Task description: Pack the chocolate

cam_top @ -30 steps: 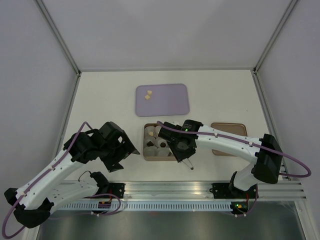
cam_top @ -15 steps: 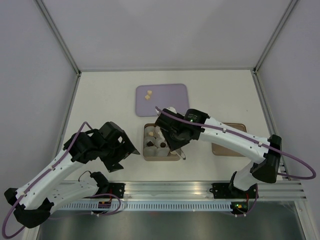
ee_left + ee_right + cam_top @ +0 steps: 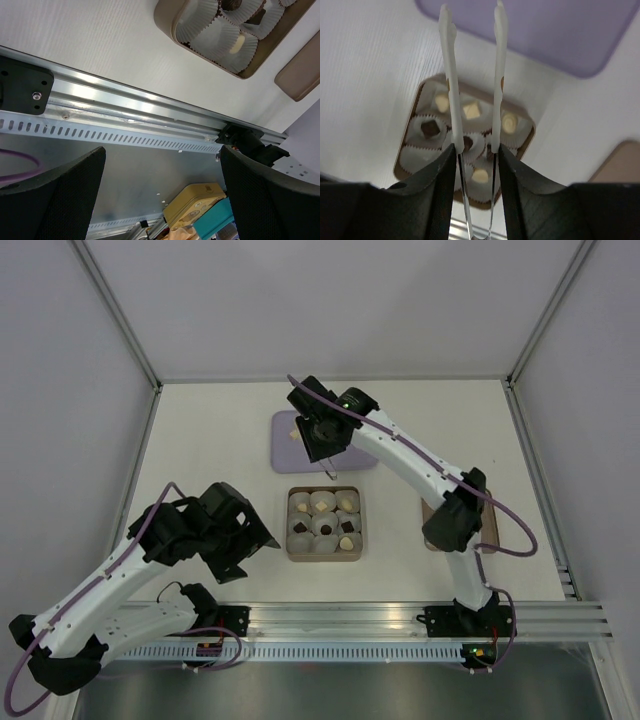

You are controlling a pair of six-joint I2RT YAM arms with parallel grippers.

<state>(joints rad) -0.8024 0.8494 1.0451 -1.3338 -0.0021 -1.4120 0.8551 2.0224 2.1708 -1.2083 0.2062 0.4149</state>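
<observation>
1. Right gripper (image 3: 326, 443): upper middle of the overhead view, above the purple tray (image 3: 545, 30). Its fingers are pinched on the handle end of the tongs (image 3: 450, 75). The two tong arms stand parted, with nothing between their tips.
2. Chocolate (image 3: 471, 109): sits in white paper cups (image 3: 415, 150) inside the tan box (image 3: 323, 556) at the centre of the overhead view, below the tray. There are pale pieces in the row nearest the tray and dark pieces in the middle row.
3. Left gripper (image 3: 160, 200): lower left of the overhead view, just left of the box and clear of it. Its fingers are spread wide and hold nothing.
4. Tan lid (image 3: 300, 70): right of the box, flat on the table and partly under the right arm.
</observation>
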